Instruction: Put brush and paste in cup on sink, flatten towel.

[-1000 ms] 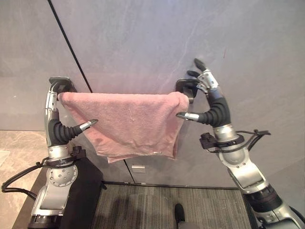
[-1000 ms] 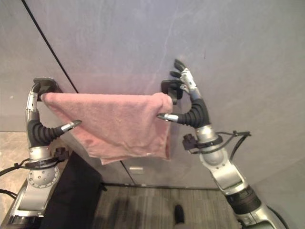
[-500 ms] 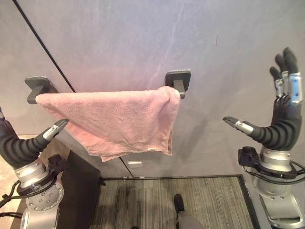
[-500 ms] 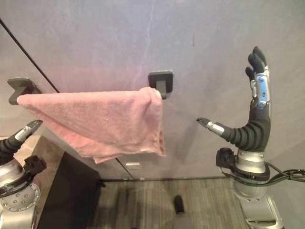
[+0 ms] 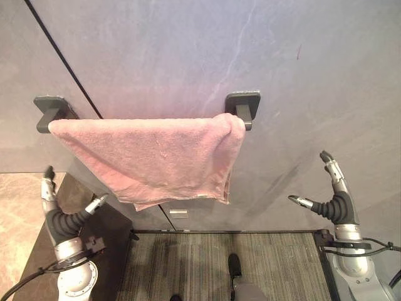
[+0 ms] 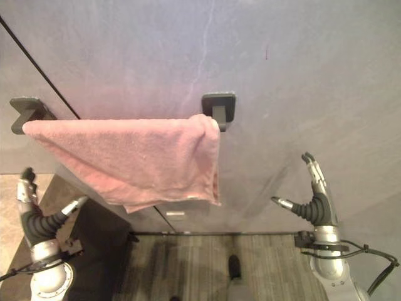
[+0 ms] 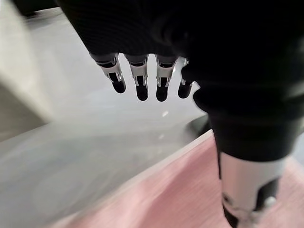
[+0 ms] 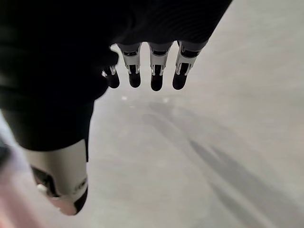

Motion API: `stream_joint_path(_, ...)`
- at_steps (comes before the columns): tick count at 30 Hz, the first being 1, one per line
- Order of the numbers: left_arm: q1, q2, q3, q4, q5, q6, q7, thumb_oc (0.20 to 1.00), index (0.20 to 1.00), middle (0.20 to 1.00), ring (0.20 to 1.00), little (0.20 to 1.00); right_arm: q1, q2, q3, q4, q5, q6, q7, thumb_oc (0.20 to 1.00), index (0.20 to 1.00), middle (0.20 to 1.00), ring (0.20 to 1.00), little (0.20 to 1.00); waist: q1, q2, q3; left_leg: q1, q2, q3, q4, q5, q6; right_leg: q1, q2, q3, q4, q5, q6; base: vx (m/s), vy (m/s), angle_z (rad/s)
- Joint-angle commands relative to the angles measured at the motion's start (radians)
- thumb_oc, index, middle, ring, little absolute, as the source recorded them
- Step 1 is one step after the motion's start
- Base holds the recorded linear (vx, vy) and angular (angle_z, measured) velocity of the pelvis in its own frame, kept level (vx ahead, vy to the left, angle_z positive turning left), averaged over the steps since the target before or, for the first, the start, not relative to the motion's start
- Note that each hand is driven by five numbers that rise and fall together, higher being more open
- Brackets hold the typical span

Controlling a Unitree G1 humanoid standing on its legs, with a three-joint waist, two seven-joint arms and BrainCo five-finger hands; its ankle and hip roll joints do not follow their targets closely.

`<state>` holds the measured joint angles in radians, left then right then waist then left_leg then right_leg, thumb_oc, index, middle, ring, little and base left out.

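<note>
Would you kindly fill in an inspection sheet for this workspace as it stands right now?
Surface: grey wall with a dark diagonal seam; stone counter at lower left.
Job's things: pink towel hangs over the towel bar, spread between the two dark brackets, lower edge slanted. Brush, paste, cup: nothing seen.
Clutter: nothing seen.
Hands: left hand and right hand both low, apart from the towel, fingers straight, holding nothing.
Cables: left out.
Surroundings: striped grey floor mat; dark cabinet side under the counter.
</note>
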<state>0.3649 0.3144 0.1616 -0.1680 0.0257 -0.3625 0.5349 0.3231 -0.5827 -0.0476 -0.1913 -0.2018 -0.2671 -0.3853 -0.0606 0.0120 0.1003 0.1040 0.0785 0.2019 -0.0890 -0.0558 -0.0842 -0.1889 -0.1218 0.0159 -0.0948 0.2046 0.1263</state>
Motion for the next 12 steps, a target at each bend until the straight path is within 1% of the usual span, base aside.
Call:
stream_joint_path(1,0.0,0.06,-0.016,0.052,-0.043,-0.02,-0.007,1.0,1.0,1.0,1.0,1.0,-0.013,0.04,0.063,0.075,0.022,-0.014,0.01,1.0,1.0,1.0,1.0,1.0,-0.005,-0.061,-0.028,-0.081,0.065,-0.055,0.002,0.087,-0.031,0.106,-0.158,0.007,0.007,-0.055,0.11,-0.02,-0.008,0.03)
stream_joint_path(4,-0.016,0.047,-0.057,0.176,-0.085,-0.004,-0.034,1.0,1.0,1.0,1.0,1.0,-0.034,0.049,0.127,0.248,0.011,0.015,0.03,1.0,1.0,1.0,1.0,1.0,-0.002,-0.062,-0.024,-0.085,0.065,-0.059,0.002,0.091,-0.031,0.105,-0.157,0.006,0.007,-0.054,0.107,0.0,0.0,0.0)
stream_joint_path(5,-0.032,0.042,-0.085,0.25,-0.122,0.005,-0.063,1.0,1.0,1.0,1.0,1.0,-0.057,0.054,0.16,0.323,0.004,0.025,0.039,1.0,1.0,1.0,1.0,1.0,-0.002,-0.061,-0.021,-0.087,0.065,-0.06,0.002,0.094,-0.031,0.105,-0.156,0.005,0.007,-0.053,0.106,-0.05,-0.004,0.01)
stream_joint_path(6,-0.05,0.034,-0.162,0.398,-0.226,0.05,-0.184,1.0,1.0,1.0,1.0,1.0,-0.102,0.063,0.231,0.502,-0.009,0.065,0.076,1.0,1.0,1.0,1.0,1.0,-0.003,-0.058,-0.019,-0.089,0.066,-0.06,0.002,0.1,-0.031,0.102,-0.155,0.006,0.007,-0.047,0.103,-0.03,-0.005,0.01)
stream_joint_path(7,-0.054,0.036,-0.16,0.404,-0.23,0.047,-0.187,1.0,1.0,1.0,1.0,1.0,-0.109,0.065,0.234,0.51,-0.01,0.061,0.074,1.0,1.0,1.0,1.0,1.0,-0.004,-0.058,-0.017,-0.089,0.066,-0.06,0.002,0.099,-0.031,0.102,-0.154,0.006,0.007,-0.048,0.103,-0.03,-0.002,0.0)
stream_joint_path(8,-0.059,0.04,-0.178,0.45,-0.23,0.061,-0.222,1.0,1.0,1.0,1.0,1.0,-0.132,0.075,0.268,0.584,-0.012,0.081,0.096,1.0,1.0,1.0,1.0,1.0,-0.005,-0.056,-0.016,-0.09,0.067,-0.061,0.002,0.1,-0.032,0.102,-0.153,0.006,0.007,-0.048,0.101,0.0,0.0,0.0)
stream_joint_path(9,-0.058,0.028,-0.221,0.565,-0.203,0.116,-0.286,1.0,1.0,1.0,1.0,1.0,-0.15,0.084,0.296,0.662,-0.024,0.103,0.132,1.0,1.0,1.0,1.0,1.0,-0.01,-0.053,-0.016,-0.09,0.067,-0.061,0.002,0.099,-0.032,0.1,-0.15,0.008,0.007,-0.048,0.1,0.0,0.0,0.0)
stream_joint_path(11,-0.062,0.02,-0.235,0.595,-0.197,0.121,-0.295,1.0,1.0,1.0,1.0,1.0,-0.158,0.09,0.309,0.69,-0.027,0.107,0.142,1.0,1.0,1.0,1.0,1.0,-0.012,-0.051,-0.017,-0.09,0.068,-0.061,0.002,0.098,-0.032,0.1,-0.15,0.009,0.007,-0.049,0.099,0.0,0.0,0.0)
stream_joint_path(12,-0.059,0.008,-0.241,0.61,-0.22,0.13,-0.308,1.0,1.0,1.0,1.0,1.0,-0.156,0.093,0.307,0.676,-0.011,0.111,0.153,1.0,1.0,1.0,1.0,1.0,-0.016,-0.051,-0.017,-0.089,0.069,-0.059,0.002,0.098,-0.033,0.099,-0.149,0.01,0.007,-0.048,0.098,0.0,0.0,0.0)
